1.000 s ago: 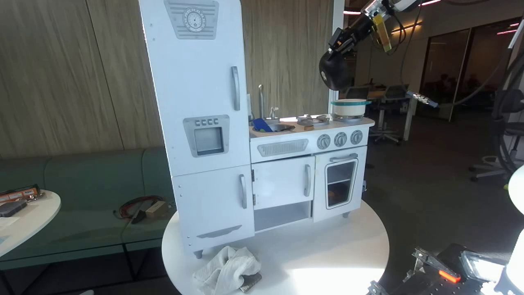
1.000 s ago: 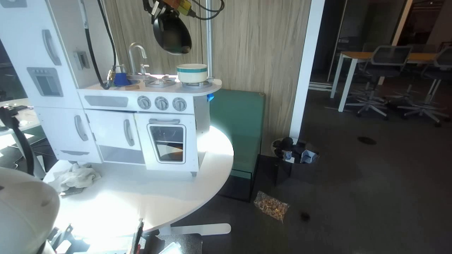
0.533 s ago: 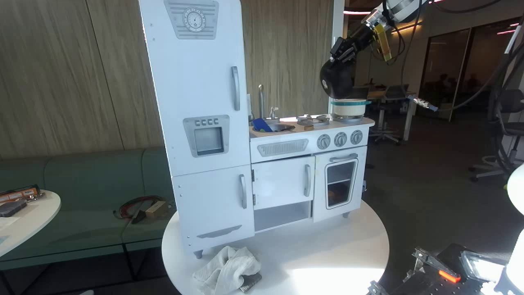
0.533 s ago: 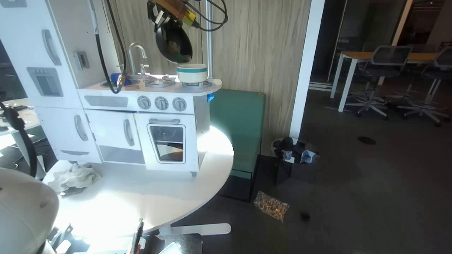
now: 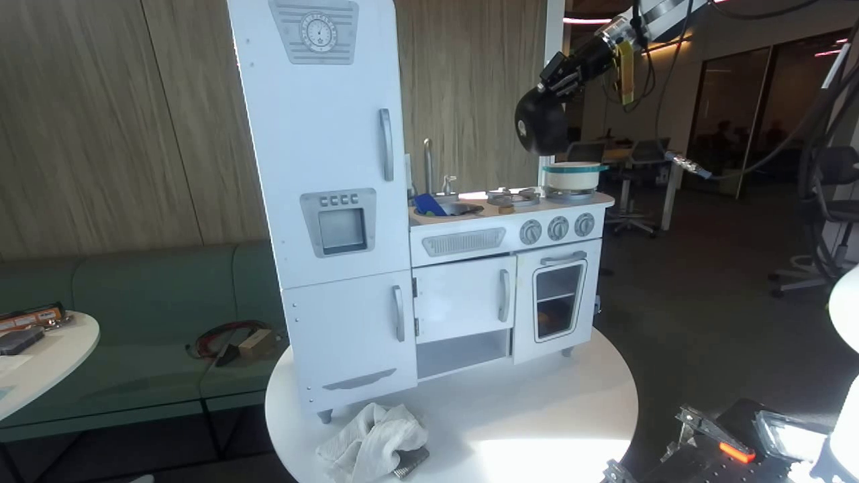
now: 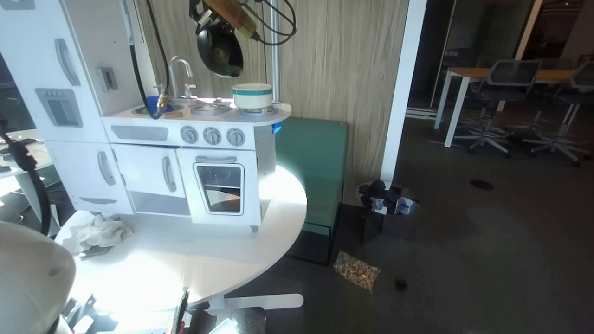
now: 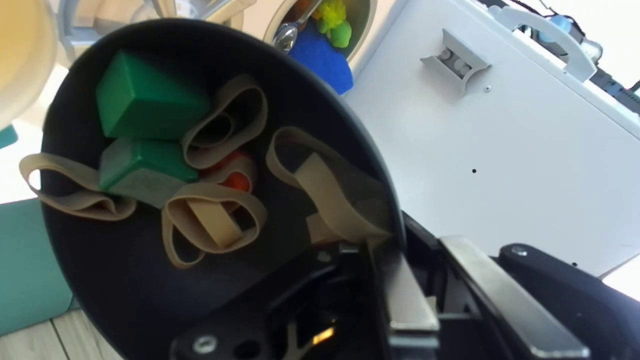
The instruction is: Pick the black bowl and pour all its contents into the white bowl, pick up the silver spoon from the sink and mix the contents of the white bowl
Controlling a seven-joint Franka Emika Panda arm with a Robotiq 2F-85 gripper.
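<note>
My gripper (image 5: 551, 86) is shut on the rim of the black bowl (image 5: 539, 126), which hangs steeply tilted in the air. The gripper (image 6: 204, 21) and black bowl (image 6: 218, 52) also show in an exterior view. In the wrist view, the black bowl (image 7: 135, 280) holds green blocks (image 7: 145, 110), beige loops (image 7: 215, 220) and something orange-red. The white bowl (image 5: 572, 179) with a teal rim stands on the right burner, below and beside the black bowl. It also shows in the wrist view (image 7: 22, 60). The silver spoon (image 7: 286, 37) lies in the sink (image 7: 364, 30).
A blue object (image 7: 322, 57) and yellow-green items lie in the sink. The tap (image 6: 176, 72) stands behind it. The tall toy fridge (image 5: 322, 147) rises beside the worktop. A hanging cable (image 6: 155, 109) passes before the sink. A cloth (image 5: 376, 439) lies on the table.
The black bowl first came down towards the white bowl, then rose slightly and shifted towards the sink side. My gripper keeps its hold. The white bowl has not moved.
</note>
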